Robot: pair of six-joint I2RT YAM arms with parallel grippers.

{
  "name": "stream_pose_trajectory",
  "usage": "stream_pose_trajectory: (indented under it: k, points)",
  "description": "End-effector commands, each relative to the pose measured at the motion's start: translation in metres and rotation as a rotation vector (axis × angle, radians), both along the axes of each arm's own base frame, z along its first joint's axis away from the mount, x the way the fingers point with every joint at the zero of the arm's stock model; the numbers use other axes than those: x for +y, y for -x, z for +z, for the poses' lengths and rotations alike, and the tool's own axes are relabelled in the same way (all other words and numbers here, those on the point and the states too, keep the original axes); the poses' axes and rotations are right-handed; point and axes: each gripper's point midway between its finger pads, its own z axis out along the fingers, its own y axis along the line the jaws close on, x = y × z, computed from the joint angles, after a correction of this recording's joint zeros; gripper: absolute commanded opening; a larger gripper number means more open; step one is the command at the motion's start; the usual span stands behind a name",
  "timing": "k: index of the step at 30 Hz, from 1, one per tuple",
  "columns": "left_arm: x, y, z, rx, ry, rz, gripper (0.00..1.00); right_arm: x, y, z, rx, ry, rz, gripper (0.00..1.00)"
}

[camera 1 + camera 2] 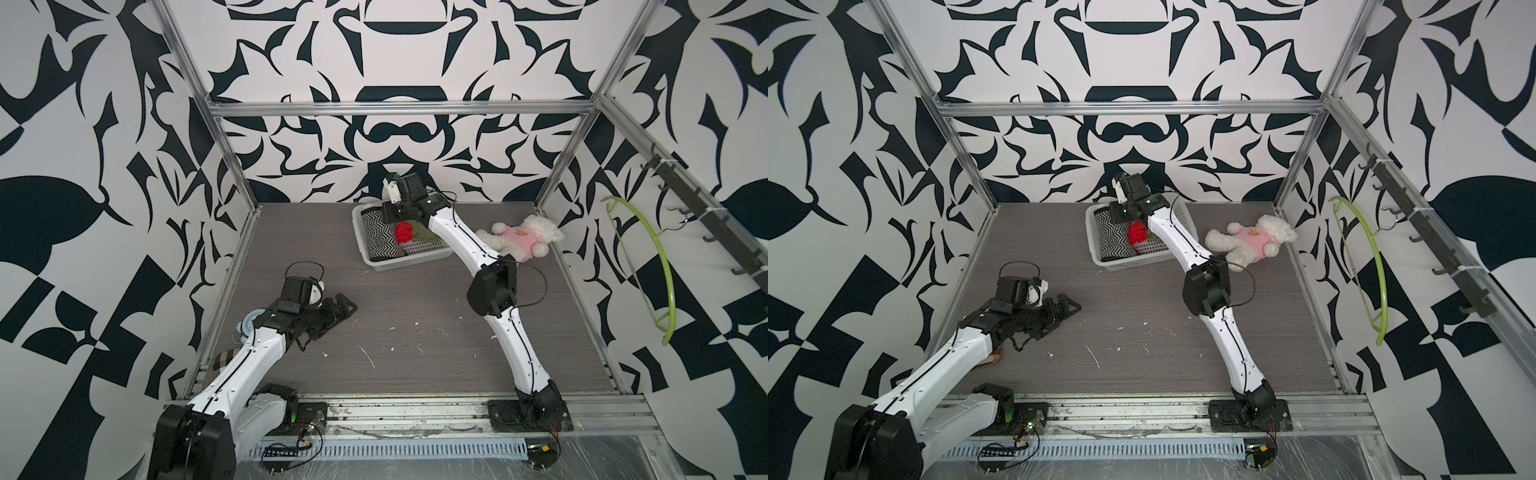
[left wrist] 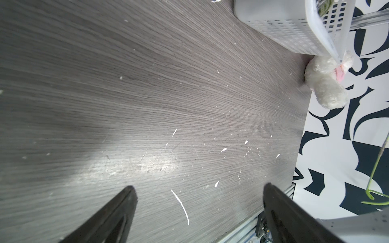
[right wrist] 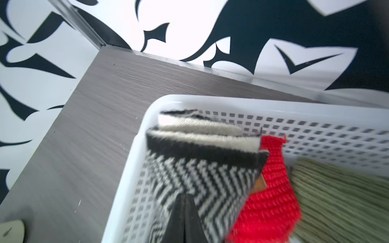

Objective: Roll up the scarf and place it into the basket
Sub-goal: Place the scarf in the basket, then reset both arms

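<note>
In both top views the right arm rises from its base at the desk's (image 1: 415, 353) 5 o'clock edge. It bends at a dark elbow over the middle right and stretches its white forearm toward 12 o'clock. The wrist ends above the basket (image 1: 411, 258), tipped downward into it. The right claw (image 3: 185, 216) is pressed together with nothing seen between its fingers. In the right wrist view its tips point at the scarf (image 3: 200, 174); whether they touch the cloth cannot be told.

The scarf, black-and-white herringbone, lies folded in layers in the 9 o'clock half of the basket, against that side wall. A red knit piece (image 1: 403, 232) sits beside it toward 3 o'clock, and olive-green strands (image 1: 428, 236) lie beyond that.

The left arm reaches in low from the 7 o'clock corner, its forearm angled toward the desk's centre. The left claw (image 2: 199, 186) is spread wide and empty just above bare desk at about 8 o'clock, well apart from the basket.

A plush bear (image 1: 519, 241) in pink lies at 2 o'clock, just beside the right forearm.
</note>
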Motion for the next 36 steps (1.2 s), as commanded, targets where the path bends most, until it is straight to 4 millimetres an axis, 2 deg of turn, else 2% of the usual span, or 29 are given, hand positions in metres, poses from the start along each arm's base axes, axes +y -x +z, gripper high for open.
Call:
stream_pose_trajectory:
  k: [1, 4, 7, 9, 11, 14, 15, 17, 18, 21, 22, 24, 26, 29, 31, 33, 36]
  points:
    - [-0.002, -0.002, 0.011, -0.026, 0.017, -0.008, 0.99, 0.002, -0.01, -0.022, 0.039, -0.035, -0.031, 0.0]
    - [-0.001, -0.002, 0.014, -0.032, 0.014, -0.004, 0.99, 0.007, -0.009, -0.04, 0.084, -0.062, -0.015, 0.0]
    - [-0.001, -0.003, 0.014, -0.03, 0.016, -0.003, 0.99, 0.016, -0.007, -0.03, 0.071, -0.11, 0.026, 0.0]
    - [-0.002, -0.005, 0.016, -0.03, 0.017, -0.001, 0.99, 0.021, -0.006, -0.008, 0.021, -0.157, 0.06, 0.0]
    - [-0.002, -0.009, 0.018, -0.036, 0.012, 0.004, 0.99, 0.023, -0.006, 0.025, -0.048, -0.203, 0.091, 0.0]
    - [0.013, -0.021, 0.026, -0.088, -0.078, 0.052, 0.99, 0.02, -0.004, 0.075, -0.136, -0.256, 0.121, 0.0]
    - [0.025, -0.028, 0.033, -0.119, -0.144, 0.092, 0.99, 0.017, -0.001, 0.094, -0.16, -0.269, 0.129, 0.07]
    - [0.054, -0.044, 0.052, -0.182, -0.287, 0.197, 0.99, 0.009, 0.01, 0.126, -0.189, -0.283, 0.134, 0.35]
    - [0.073, -0.052, 0.064, -0.205, -0.378, 0.261, 0.99, 0.005, 0.019, 0.138, -0.195, -0.282, 0.136, 0.45]
    - [0.131, -0.07, 0.098, -0.257, -0.658, 0.457, 0.99, -0.012, 0.052, 0.159, -0.184, -0.271, 0.149, 0.66]
    - [0.146, -0.075, 0.102, -0.269, -0.747, 0.501, 0.99, -0.018, 0.063, 0.16, -0.177, -0.257, 0.155, 0.83]
    - [0.175, -0.085, 0.106, -0.3, -0.921, 0.603, 0.99, -0.034, 0.091, 0.165, -0.172, -0.222, 0.162, 0.99]
    - [0.189, -0.1, 0.103, -0.354, -1.01, 0.621, 0.99, -0.056, 0.109, 0.163, -0.177, -0.151, 0.132, 0.99]
    - [0.204, -0.121, 0.083, -0.404, -1.079, 0.607, 0.99, -0.095, 0.132, 0.153, -0.199, -0.01, 0.059, 0.99]
    - [0.211, -0.13, 0.05, -0.394, -1.047, 0.57, 0.99, -0.132, 0.137, 0.147, -0.253, 0.112, -0.051, 0.99]
    - [0.207, -0.139, 0.028, -0.475, -1.026, 0.544, 0.99, -0.172, 0.141, 0.125, -0.29, 0.243, -0.177, 0.99]
    - [0.185, -0.151, 0.006, -0.58, -0.945, 0.449, 0.99, -0.213, 0.146, 0.079, -0.297, 0.386, -0.242, 0.99]
